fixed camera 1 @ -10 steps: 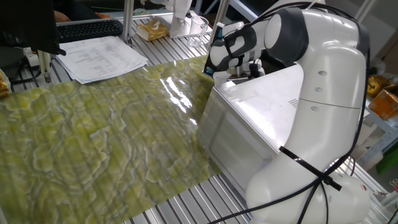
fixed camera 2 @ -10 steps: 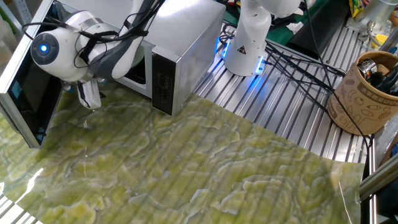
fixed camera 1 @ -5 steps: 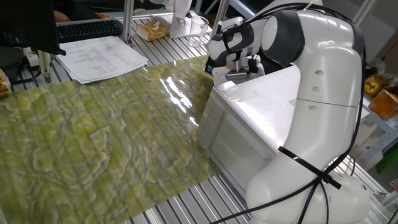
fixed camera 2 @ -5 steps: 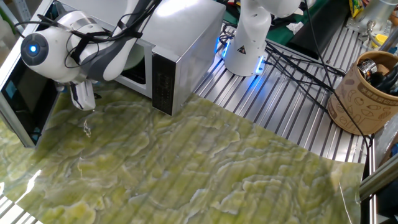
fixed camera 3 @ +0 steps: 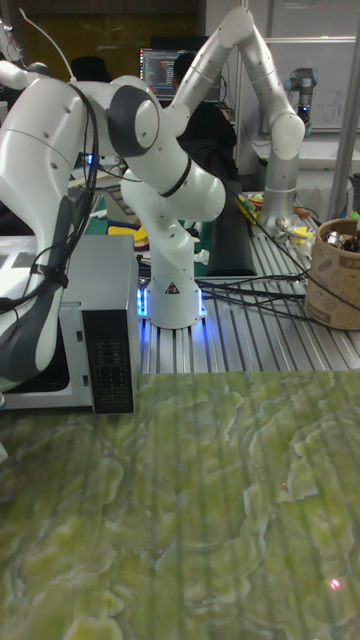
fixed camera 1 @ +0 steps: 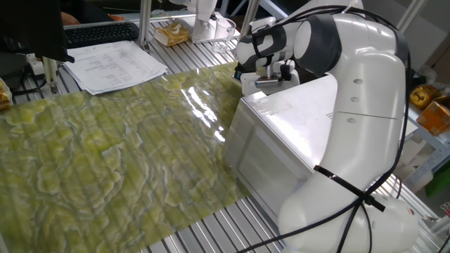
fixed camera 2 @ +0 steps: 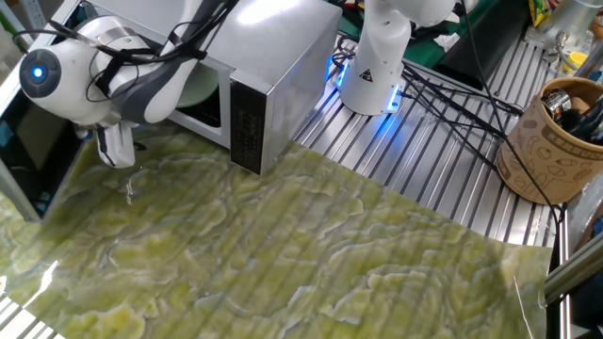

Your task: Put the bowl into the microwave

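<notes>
Hanging just outside the microwave's open front, the gripper (fixed camera 2: 115, 151) points down over the green mat (fixed camera 2: 311, 254); jaws hold nothing, though their exact gap cannot be told. The bowl (fixed camera 2: 200, 87) sits inside the microwave (fixed camera 2: 273, 56) cavity, its pale rim visible behind the arm's wrist. The door (fixed camera 2: 38, 165) stands swung open at the left. Judgement: placement appears done; what is left is clearing the arm from the opening. The tabletop (fixed camera 2: 443, 179) beyond carries a patterned brown cup (fixed camera 2: 546, 141).
</notes>
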### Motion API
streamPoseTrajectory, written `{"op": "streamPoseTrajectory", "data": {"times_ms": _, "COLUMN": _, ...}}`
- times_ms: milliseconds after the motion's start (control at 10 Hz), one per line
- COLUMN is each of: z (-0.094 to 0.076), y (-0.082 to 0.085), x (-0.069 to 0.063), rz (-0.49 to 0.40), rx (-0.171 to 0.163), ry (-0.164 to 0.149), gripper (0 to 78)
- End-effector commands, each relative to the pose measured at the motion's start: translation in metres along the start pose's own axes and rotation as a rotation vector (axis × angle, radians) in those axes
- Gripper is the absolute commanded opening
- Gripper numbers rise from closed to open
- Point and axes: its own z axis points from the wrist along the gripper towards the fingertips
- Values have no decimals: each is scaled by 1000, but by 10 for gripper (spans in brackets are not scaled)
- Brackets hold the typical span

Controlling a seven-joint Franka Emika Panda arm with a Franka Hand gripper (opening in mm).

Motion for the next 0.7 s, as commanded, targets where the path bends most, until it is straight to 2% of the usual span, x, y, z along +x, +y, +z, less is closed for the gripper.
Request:
{"op": "streamPoseTrajectory", "data": {"times_ms": 100, "z": 1, "y": 2, "x": 1, "rz": 42, "rx": -8, "ry": 3, "gripper": 775}}
{"op": "streamPoseTrajectory", "data": {"times_ms": 300, "z": 1, "y": 2, "x": 1, "rz": 75, "rx": -10, "ry": 4, "gripper": 775}}
{"op": "streamPoseTrajectory", "data": {"times_ms": 400, "z": 2, "y": 2, "x": 2, "rz": 49, "rx": -2, "ry": 1, "gripper": 775}}
{"op": "streamPoseTrajectory", "data": {"times_ms": 500, "z": 3, "y": 2, "x": 3, "rz": -27, "rx": 11, "ry": 7, "gripper": 775}}
{"op": "streamPoseTrajectory", "data": {"times_ms": 600, "z": 2, "y": 1, "x": 3, "rz": -165, "rx": -7, "ry": 73, "gripper": 775}}
{"op": "streamPoseTrajectory", "data": {"times_ms": 700, "z": 2, "y": 1, "x": 3, "rz": -240, "rx": -19, "ry": 100, "gripper": 775}}
